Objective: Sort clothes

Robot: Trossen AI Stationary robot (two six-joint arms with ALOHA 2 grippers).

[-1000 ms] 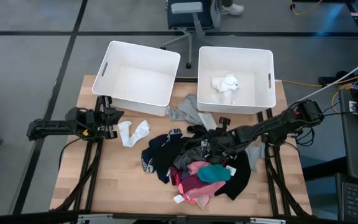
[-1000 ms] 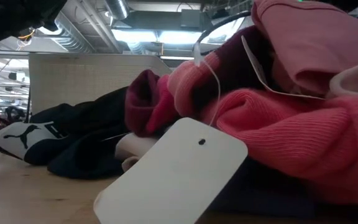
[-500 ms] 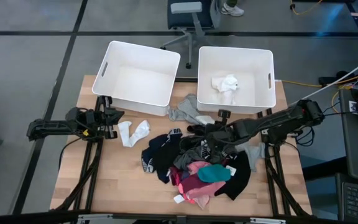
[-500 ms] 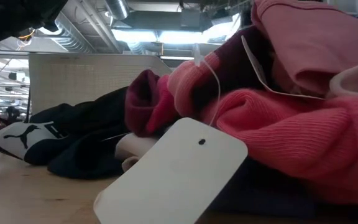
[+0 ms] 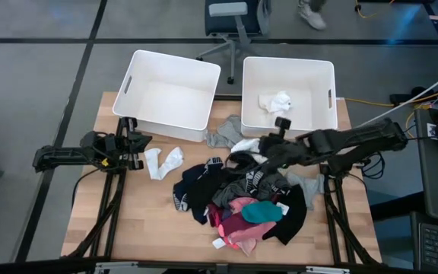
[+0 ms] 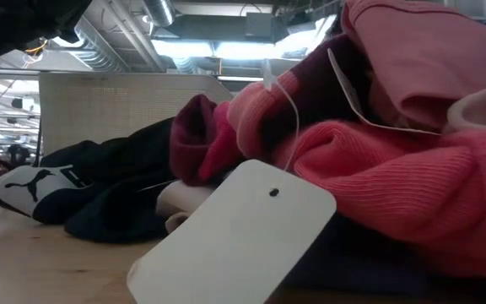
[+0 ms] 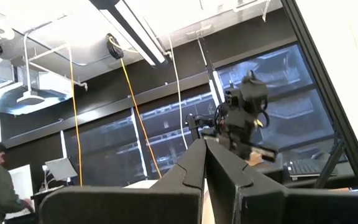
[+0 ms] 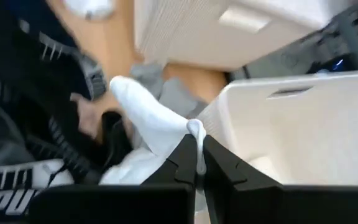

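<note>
R gripper [image 5: 261, 144] fingers clamped on white sock [image 8: 151, 121] lifted off pile by right bin [image 5: 325, 91]; prob light, floppy, best pinched mid-fold; L gripper [image 5: 137, 141] fingers together, idle at table's left.

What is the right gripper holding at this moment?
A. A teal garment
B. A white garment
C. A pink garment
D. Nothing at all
B: in the right wrist view the right gripper is shut on a white garment, which hangs over the pile of clothes beside the right bin; the high view shows the same white piece at the gripper.
</note>
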